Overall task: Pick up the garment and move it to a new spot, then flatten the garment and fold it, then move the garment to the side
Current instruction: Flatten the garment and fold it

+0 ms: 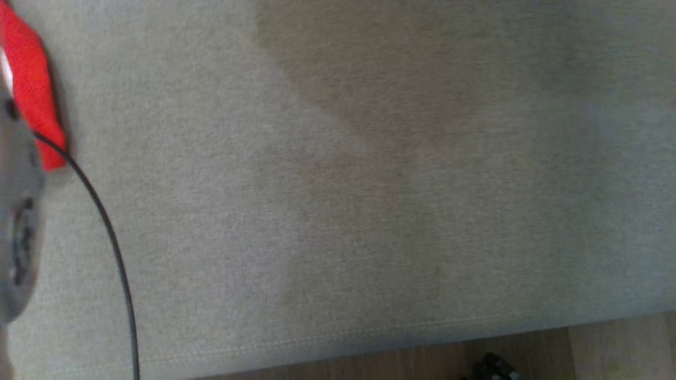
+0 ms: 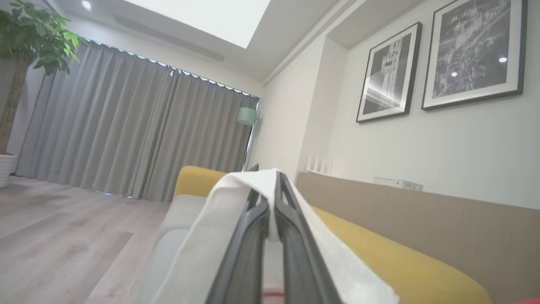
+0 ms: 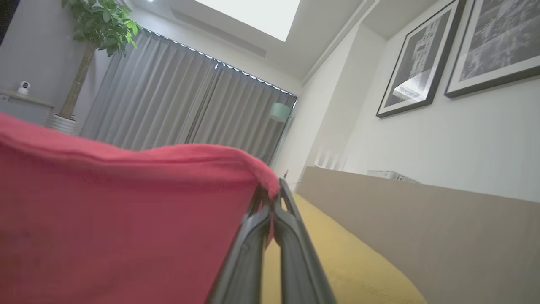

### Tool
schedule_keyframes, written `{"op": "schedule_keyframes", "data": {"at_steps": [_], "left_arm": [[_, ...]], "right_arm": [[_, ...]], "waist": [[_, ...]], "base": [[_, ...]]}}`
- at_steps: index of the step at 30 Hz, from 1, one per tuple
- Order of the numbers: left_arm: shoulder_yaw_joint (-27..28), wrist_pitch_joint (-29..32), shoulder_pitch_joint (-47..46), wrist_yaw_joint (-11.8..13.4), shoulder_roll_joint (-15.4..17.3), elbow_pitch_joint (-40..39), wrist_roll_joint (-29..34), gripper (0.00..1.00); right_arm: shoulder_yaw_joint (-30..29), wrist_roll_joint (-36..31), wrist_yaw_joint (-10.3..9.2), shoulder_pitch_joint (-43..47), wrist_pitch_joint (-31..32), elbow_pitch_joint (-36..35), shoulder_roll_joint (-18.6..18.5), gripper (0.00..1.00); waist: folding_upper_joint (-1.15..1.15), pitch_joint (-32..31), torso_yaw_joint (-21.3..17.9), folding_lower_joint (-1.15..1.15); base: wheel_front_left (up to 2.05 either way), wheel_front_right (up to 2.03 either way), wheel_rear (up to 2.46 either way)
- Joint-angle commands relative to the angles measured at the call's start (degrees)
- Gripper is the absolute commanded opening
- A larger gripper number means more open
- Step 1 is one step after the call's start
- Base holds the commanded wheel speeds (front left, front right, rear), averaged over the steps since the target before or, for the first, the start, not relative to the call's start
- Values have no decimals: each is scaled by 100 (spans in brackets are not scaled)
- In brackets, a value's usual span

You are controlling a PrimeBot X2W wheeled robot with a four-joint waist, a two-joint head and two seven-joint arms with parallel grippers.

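Gripped from two sides and lifted: red garment [image 3: 126,219] pinched tight in the closed right gripper [image 3: 272,198], bulging away to the left of the fingers in the right wrist view. Nipped just as narrowly in the left gripper [image 2: 270,202], a white fold [image 2: 236,190], probably part of the same garment, though hard to say for sure. From the head view, a strip of red at the upper left edge of the grey sofa seat [image 1: 338,211], beside a pale forearm [image 1: 16,211] and a black cable [image 1: 105,227]. Judged so: pick-up done, not yet laid down at a new spot; flattening, folding and shifting aside all left to do. No brand, label or writing readable anywhere, nor on the framed prints [image 2: 470,50].
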Motion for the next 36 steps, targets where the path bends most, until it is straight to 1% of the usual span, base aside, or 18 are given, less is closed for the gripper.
{"op": "schedule_keyframes", "data": {"at_steps": [1, 5, 7, 13, 18, 19, 20, 22, 26, 29, 36], "left_arm": [[-26, -50, -197, -72, 140, -55, 27, 0], [-159, -155, 186, -257, 81, 286, 82, 0], [-165, -167, 337, -288, 67, 362, 67, 0], [-244, -197, 1499, -442, 109, 520, 83, 0], [-381, -199, 2664, -511, 232, 418, 160, 0], [-424, -199, 2891, -520, 280, 414, 163, 0], [-506, -199, 3325, -533, 395, 379, 134, 0], [-610, -200, 3763, -539, 490, 351, 15, 0], [-1008, -119, 4572, -542, 718, 123, -345, 0], [-1297, 25, 5079, -542, 920, -139, -632, 0], [-1722, 419, 6073, -543, 1361, -875, -1218, 0]], "right_arm": [[9, -8, 39, 49, -25, -249, 143, 0], [-64, 127, 39, 547, -26, -160, 199, 0], [-46, 155, 39, 682, -27, -99, 207, 0], [351, 473, 39, 1535, -27, 444, 191, 0], [920, 810, 39, 2206, -28, 941, 120, 0], [1048, 882, 39, 2345, -28, 1050, 120, 0], [1379, 1011, 39, 2593, -28, 1265, 127, 0], [1688, 1135, 39, 2809, -28, 1510, 101, 0], [2118, 1404, 39, 3138, -26, 1986, -13, 0], [2372, 1494, 39, 3331, 18, 2284, -173, 0], [2918, 2000, 39, 3753, 10, 2473, -275, 0]], "waist": [[0, 184, 136, -1], [0, 292, 249, -1], [0, 299, 277, -1], [0, 137, 405, -1], [0, -246, 441, -1], [0, -350, 424, -1], [0, -558, 383, -1], [0, -769, 346, -1], [0, -1160, 340, -1], [0, -1399, 371, -1], [0, -1792, 434, -1]], "base": [[0, 0, 0], [0, 0, 0], [0, 0, 0], [0, 0, 0], [0, 0, 0], [0, 0, 0], [0, 0, 0], [0, 0, 0], [0, 0, 0], [0, 0, 0], [0, 0, 0]]}}
